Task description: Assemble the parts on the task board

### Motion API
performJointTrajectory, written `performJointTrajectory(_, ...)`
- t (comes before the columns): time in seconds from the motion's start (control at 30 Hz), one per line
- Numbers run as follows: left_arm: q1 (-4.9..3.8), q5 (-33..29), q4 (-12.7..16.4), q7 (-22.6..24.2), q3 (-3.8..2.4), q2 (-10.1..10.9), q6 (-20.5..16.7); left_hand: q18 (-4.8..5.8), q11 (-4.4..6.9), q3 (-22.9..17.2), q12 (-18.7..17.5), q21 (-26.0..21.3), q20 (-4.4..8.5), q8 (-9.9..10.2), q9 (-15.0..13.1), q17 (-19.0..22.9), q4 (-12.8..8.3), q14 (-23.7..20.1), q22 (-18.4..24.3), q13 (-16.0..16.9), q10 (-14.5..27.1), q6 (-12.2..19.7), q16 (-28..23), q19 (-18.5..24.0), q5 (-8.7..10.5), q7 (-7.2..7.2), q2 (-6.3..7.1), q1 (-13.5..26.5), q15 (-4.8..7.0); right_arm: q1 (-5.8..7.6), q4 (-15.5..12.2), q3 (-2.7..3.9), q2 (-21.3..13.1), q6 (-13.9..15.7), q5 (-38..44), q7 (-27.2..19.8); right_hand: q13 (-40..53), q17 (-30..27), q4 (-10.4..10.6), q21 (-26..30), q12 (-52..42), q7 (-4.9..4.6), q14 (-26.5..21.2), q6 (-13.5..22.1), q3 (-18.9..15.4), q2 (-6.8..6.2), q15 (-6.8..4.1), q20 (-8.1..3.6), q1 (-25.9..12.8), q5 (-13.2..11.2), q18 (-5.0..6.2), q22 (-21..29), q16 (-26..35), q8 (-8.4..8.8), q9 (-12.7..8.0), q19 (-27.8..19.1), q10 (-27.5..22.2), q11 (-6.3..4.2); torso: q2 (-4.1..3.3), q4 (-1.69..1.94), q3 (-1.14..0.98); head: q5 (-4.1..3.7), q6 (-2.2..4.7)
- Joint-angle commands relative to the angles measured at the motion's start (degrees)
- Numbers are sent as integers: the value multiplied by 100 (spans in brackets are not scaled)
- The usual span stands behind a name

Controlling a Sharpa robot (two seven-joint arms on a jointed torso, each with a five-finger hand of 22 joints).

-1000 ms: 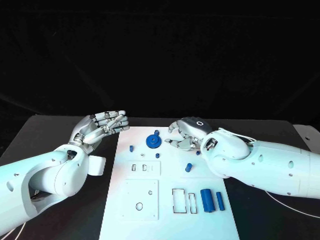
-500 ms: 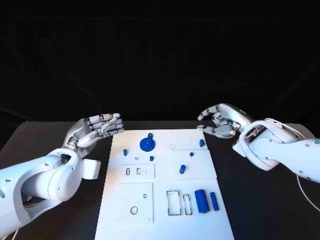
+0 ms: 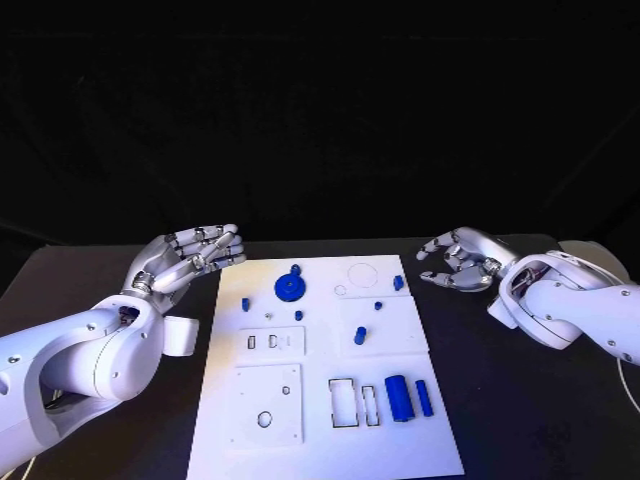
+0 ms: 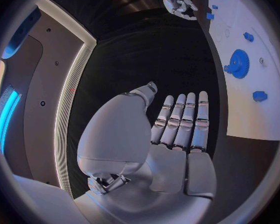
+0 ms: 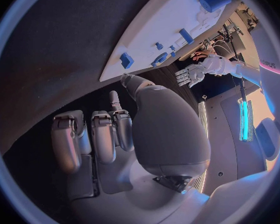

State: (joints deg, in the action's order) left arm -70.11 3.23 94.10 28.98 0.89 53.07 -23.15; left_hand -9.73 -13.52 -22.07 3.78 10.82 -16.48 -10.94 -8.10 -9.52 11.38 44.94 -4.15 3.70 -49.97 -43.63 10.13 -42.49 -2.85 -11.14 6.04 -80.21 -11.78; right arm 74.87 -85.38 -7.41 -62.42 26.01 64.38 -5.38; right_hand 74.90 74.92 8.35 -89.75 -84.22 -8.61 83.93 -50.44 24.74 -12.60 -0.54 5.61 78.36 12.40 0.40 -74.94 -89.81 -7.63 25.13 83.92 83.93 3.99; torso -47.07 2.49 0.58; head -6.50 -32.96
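The white task board (image 3: 407, 350) lies in the middle of the black table. A blue gear (image 3: 289, 288) sits near its far end, with small blue pieces (image 3: 359, 336) scattered around it. A thick blue cylinder (image 3: 398, 397) and a thin blue one (image 3: 424, 397) lie near the front right. My left hand (image 3: 190, 255) hovers off the board's far left corner, fingers straight and together, holding nothing. My right hand (image 3: 462, 262) hangs off the board's far right corner, fingers loosely curled around an empty gap. The right wrist view shows its palm (image 5: 115, 134) empty.
Rectangular slots (image 3: 346, 402) are cut into the board beside the cylinders, and a raised white plate (image 3: 267, 418) with holes lies at its front left. Dark table (image 3: 551, 420) stretches on both sides of the board.
My right hand has pulled away from over the board's far middle, near the gear, to beyond its right edge. The left hand has hardly moved. The camera view has shifted.
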Motion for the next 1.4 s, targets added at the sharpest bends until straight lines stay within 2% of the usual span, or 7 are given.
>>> performJointTrajectory(0.03,-3,-5,7,65,-4,-16,96,68,-1,-33,-4,12,-16,22,6,6,-13,-29,1,-5,24,9,-19,-23,-5,-504,-4,51,8,-59,120,-4,111,-215,-69,-90,996,1508,-50,-25,35,-42,607,199,-5,-24,48,25,7,-77,-40,-1506,-19,119,-32,608,107,24,-10,8,-3,24,-27)
performJointTrajectory(0.17,-3,-5,7,56,-4,-23,99,69,-1,-33,-4,11,-16,24,8,6,-14,-29,1,-5,24,17,-20,-21,-5,-504,-4,51,7,-121,227,-8,237,-177,-58,-46,993,1508,-57,-25,39,-58,607,263,-9,-25,66,44,7,-92,-40,-1506,-19,162,-39,608,102,38,-10,14,7,14,-33)
performJointTrajectory(0.43,-3,-5,-17,36,-4,-27,88,75,-2,-38,-5,3,-17,27,9,9,-17,-43,5,-5,26,22,-31,-7,-5,-506,-6,51,4,-227,344,-10,431,-172,-7,-4,1007,1508,-61,-25,23,-64,607,267,-6,-12,74,54,9,-103,-40,-1506,-19,169,-35,608,115,46,-9,10,5,40,-40)
performJointTrajectory(0.5,-2,-5,-27,35,-4,-26,87,75,-2,-38,-5,3,-17,27,9,9,-17,-43,5,-5,26,22,-31,-7,-5,-506,-6,51,4,-245,342,-10,456,-192,-3,-14,1009,1508,-60,-25,20,-68,607,230,-3,-1,78,61,5,-110,-40,-1506,-19,153,-23,608,117,50,0,-1,6,55,-54)
performJointTrajectory(0.73,-2,-5,-42,35,-4,-21,83,75,-2,-38,-5,3,-17,27,9,9,-17,-43,5,-5,26,22,-31,-7,-5,-506,-6,51,4,-277,302,-10,494,-254,1,-35,1037,1508,-62,-25,-14,-69,607,69,4,20,79,72,-15,-115,-40,-1506,-19,79,23,608,144,55,1,-7,9,61,-48)
performJointTrajectory(1.07,-2,-5,-46,27,-4,-15,87,82,-3,-44,-5,-6,-18,30,10,12,-22,-55,9,-5,29,24,-40,7,-5,-507,-7,51,1,-287,299,-10,554,-143,-22,-11,1066,1508,-38,-25,-50,-78,607,-23,20,65,79,73,-51,-115,-40,-1506,-19,42,46,608,174,61,0,1,8,26,-55)
performJointTrajectory(1.4,-2,-5,-53,13,-4,-11,98,82,-3,-44,-5,-6,-18,30,10,12,-22,-55,9,-5,29,24,-40,7,-5,-507,-7,51,1,-288,312,-9,606,-98,-42,9,1085,1508,-24,-25,-73,-83,607,-53,36,100,80,74,-68,-119,-40,-1506,-19,33,52,608,194,65,0,1,8,37,-70)
